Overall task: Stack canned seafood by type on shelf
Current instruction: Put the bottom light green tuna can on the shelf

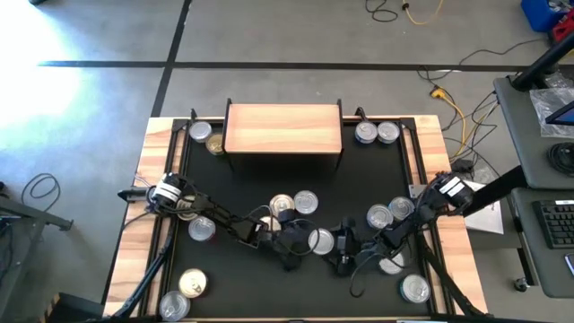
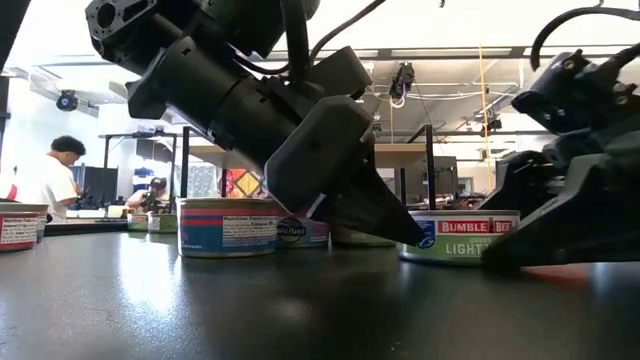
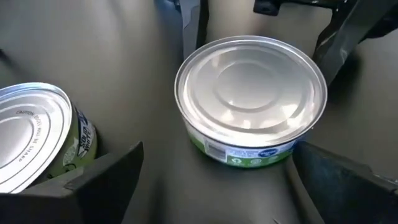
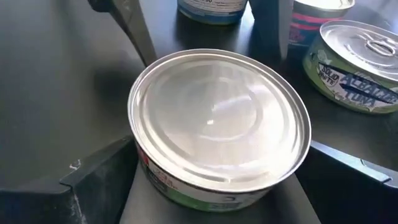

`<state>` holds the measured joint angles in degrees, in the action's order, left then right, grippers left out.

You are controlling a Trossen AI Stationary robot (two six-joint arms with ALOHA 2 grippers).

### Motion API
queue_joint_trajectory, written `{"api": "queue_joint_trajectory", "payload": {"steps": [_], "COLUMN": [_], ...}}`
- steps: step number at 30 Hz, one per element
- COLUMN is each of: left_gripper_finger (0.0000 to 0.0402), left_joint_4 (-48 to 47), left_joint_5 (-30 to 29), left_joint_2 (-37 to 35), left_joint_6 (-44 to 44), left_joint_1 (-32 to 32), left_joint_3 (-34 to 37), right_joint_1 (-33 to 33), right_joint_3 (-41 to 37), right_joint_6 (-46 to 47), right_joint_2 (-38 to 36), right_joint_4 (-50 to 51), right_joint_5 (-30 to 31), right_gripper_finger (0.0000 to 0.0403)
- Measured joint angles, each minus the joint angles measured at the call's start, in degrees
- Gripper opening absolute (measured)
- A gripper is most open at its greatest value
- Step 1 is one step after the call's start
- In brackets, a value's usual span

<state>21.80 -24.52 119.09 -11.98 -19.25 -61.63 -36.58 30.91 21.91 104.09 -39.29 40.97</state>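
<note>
A silver-lidded can (image 1: 320, 240) with a green and white label (image 2: 460, 238) stands on the black table, and both grippers reach it from opposite sides. My left gripper (image 3: 217, 186) comes from the left, open, with the can (image 3: 252, 93) just ahead between its fingertips. My right gripper (image 4: 217, 193) comes from the right, open, with the same can (image 4: 217, 121) far back between its fingers. The wooden shelf (image 1: 282, 130) stands at the far middle with a bare top. A second can (image 3: 31, 134) sits beside my left gripper's finger. My right gripper's fingers (image 4: 93, 180) stand close along both sides of the can's wall (image 4: 149, 174), coming slanted down from the table's right. I cannot tell whether they touch it. My left gripper's finger (image 3: 106, 180) stands against the neighbouring can; I cannot tell whether it touches.
More cans stand left (image 1: 199, 131) and right (image 1: 377, 133) of the shelf, behind the grippers (image 1: 294, 204), at the right (image 1: 390, 213), and near the front corners (image 1: 193, 283) (image 1: 414, 289). A wooden rim (image 1: 143, 215) borders the table. A person (image 2: 50, 180) stands far behind.
</note>
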Motion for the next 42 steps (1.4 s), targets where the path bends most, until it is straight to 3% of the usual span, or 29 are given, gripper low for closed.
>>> {"api": "queue_joint_trajectory", "payload": {"steps": [13,18,22,26,30,32,34,37,42], "left_gripper_finger": [0.0396,0.0396,0.0396,0.0396,0.0396,0.0396,0.0396,0.0396,0.0396], "left_joint_4": [12.70,12.66,7.45,-3.73,-12.59,-12.63,-8.49,8.02,35.93], "left_joint_5": [0.96,1.09,-0.08,-4.43,-9.71,-11.25,-14.19,-17.58,-17.30], "left_joint_2": [4.91,4.66,0.93,-6.24,-13.49,-16.66,-19.43,-20.36,-16.29], "left_joint_6": [1.74,2.09,4.38,6.33,5.98,4.62,3.19,4.24,13.51], "left_joint_1": [-0.03,-0.48,-1.80,-4.51,-7.81,-9.40,-10.96,-12.61,-14.45], "left_joint_3": [-0.12,-0.03,0.11,0.25,1.54,4.26,8.66,15.70,22.61], "right_joint_1": [1.54,1.43,1.49,1.38,1.55,2.25,3.55,7.87,21.60], "right_joint_3": [2.63,2.83,3.40,4.22,7.19,9.54,12.06,15.78,20.18], "right_joint_6": [1.63,2.45,5.74,7.01,6.88,6.58,5.09,0.08,-10.93], "right_joint_2": [0.95,0.39,-1.27,-4.65,-12.49,-16.90,-21.02,-27.19,-32.91], "right_joint_4": [-2.50,-1.88,1.55,7.80,21.41,31.21,40.14,47.53,52.79], "right_joint_5": [-0.77,-0.58,-0.68,-2.25,-2.51,-2.12,-0.73,-0.53,-4.90], "right_gripper_finger": [0.0401,0.0397,0.0368,0.0357,0.0357,0.0357,0.0357,0.0357,0.0358]}}
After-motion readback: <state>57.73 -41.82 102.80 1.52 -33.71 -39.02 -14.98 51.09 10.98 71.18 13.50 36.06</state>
